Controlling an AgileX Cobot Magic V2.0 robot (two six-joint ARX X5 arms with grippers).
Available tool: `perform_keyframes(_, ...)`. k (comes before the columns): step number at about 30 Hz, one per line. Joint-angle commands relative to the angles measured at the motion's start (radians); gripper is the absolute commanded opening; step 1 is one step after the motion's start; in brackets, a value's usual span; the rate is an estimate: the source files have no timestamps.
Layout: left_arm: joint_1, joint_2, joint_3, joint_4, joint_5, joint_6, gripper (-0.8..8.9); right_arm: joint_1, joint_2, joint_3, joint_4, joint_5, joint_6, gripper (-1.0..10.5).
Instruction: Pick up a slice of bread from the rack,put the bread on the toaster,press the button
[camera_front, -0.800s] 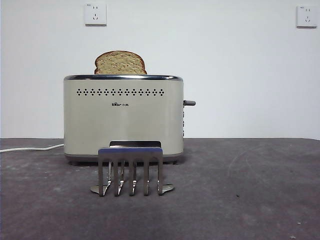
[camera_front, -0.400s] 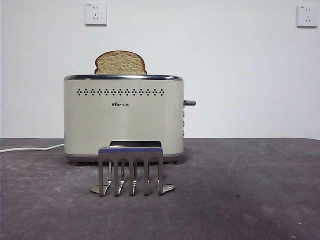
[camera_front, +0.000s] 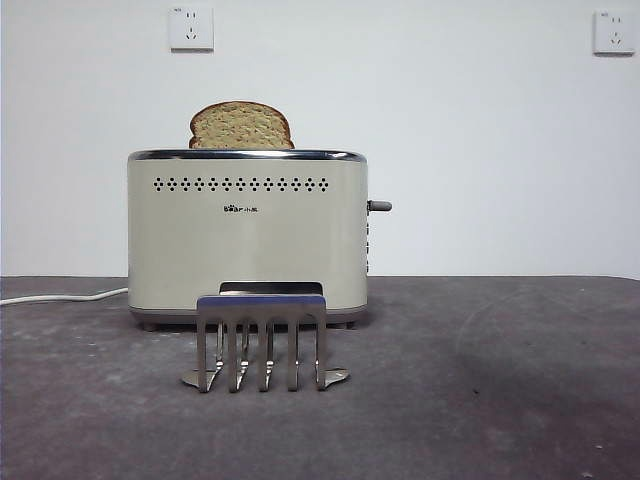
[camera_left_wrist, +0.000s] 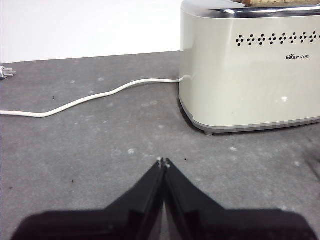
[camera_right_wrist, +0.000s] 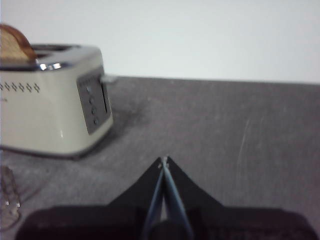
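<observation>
Already the slice of bread (camera_front: 241, 126) stands in the toaster (camera_front: 246, 235), its rounded top poking up at twelve o'clock, while the rack (camera_front: 262, 341) in front holds nothing. Pressing the button (camera_front: 379, 206), at three o'clock on the narrow side, seems to be what remains. The left gripper (camera_left_wrist: 163, 162) waits low over the table while the right gripper, higher up, is still moving, both with jaws together. Closed tips suit a straight downward push, likely from the right gripper, which is nearer.
</observation>
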Motion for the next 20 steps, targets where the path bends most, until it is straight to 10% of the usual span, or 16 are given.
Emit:
perform_keyframes(1, 0.002, -0.003, -0.014, 0.002, -0.002, -0.01, -0.04, 0.0, -0.032, -0.047, 0.013, 0.006, 0.032, 0.0)
perform_keyframes(20, 0.002, -0.003, -0.014, 0.002, -0.002, -0.01, -0.04, 0.0, -0.083, -0.136, -0.029, 0.052, 0.098, 0.0)
